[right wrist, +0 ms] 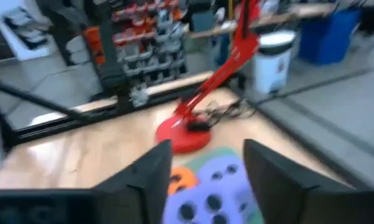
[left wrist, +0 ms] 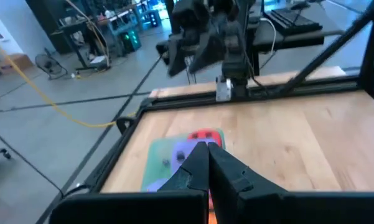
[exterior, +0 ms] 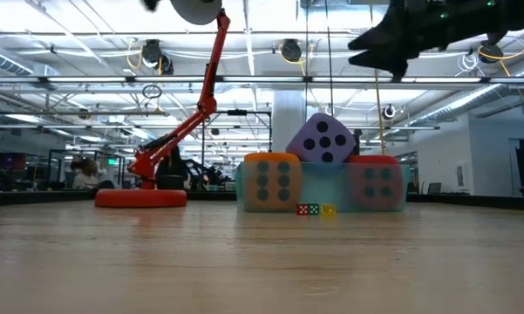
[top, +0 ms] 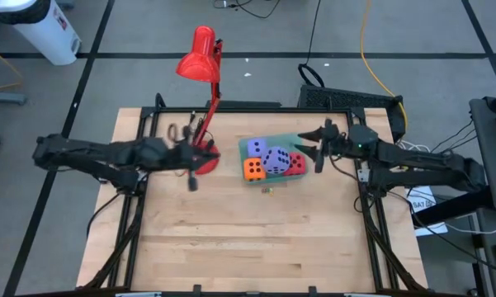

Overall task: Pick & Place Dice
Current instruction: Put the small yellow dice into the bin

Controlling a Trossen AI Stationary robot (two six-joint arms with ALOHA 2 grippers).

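Observation:
Several foam dice sit together in a pale green tray (top: 290, 139) at the table's far middle: an orange one (top: 253, 169), a red one (top: 296, 163) and two lavender ones (top: 274, 159) (top: 256, 147). In the low view one lavender die (exterior: 323, 139) rests on top, between the orange die (exterior: 273, 181) and the red die (exterior: 379, 183). My right gripper (top: 318, 153) hangs open beside the tray's right side, high above the table (exterior: 392, 48). My left gripper (top: 193, 175) is shut, by the lamp's base, left of the tray, with nothing in it.
A red desk lamp stands on its round base (top: 205, 158) just left of the tray, its arm leaning toward the far edge. Tiny coloured dice (exterior: 308, 209) lie on the wood in front of the tray. The near half of the table (top: 248, 239) is bare wood.

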